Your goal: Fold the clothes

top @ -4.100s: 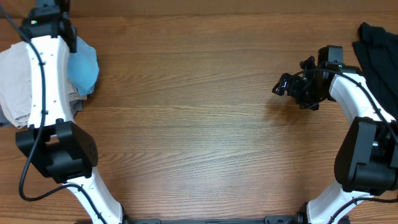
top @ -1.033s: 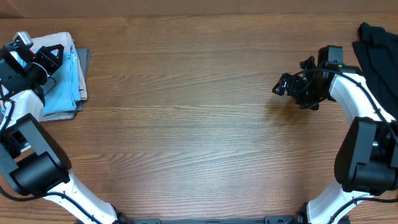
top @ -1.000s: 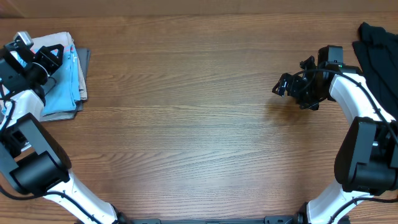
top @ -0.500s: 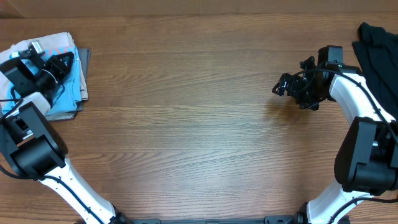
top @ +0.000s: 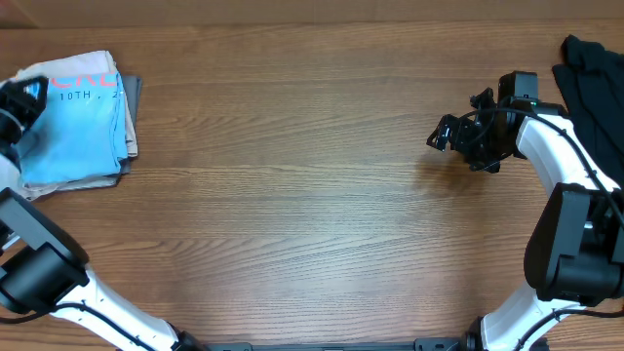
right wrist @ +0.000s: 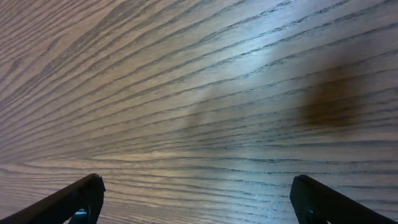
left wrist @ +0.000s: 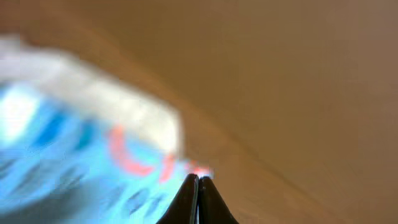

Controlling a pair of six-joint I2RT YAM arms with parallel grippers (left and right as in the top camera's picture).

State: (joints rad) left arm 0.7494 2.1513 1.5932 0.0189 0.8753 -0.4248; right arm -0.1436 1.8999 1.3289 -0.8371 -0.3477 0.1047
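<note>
The light blue T-shirt (top: 78, 122) lies folded on a stack of clothes at the table's far left, its red and dark lettering facing up. My left gripper (top: 14, 105) is at the left frame edge, beside the shirt's left side. In the blurred left wrist view its jaws (left wrist: 199, 186) are shut with nothing between them, and the shirt (left wrist: 56, 168) fills the lower left. My right gripper (top: 447, 133) hovers over bare wood at the right. In the right wrist view its fingers (right wrist: 199, 200) are wide apart and empty.
Beige cloth (top: 60, 182) and a grey edge (top: 135, 97) show beneath the shirt in the stack. A black garment (top: 591, 78) lies at the table's far right corner, behind the right arm. Bare wooden tabletop (top: 292, 185) lies between the arms.
My left gripper has swung left off the folded stack to the frame edge, leaving the shirt's lettering uncovered. The right arm has not moved.
</note>
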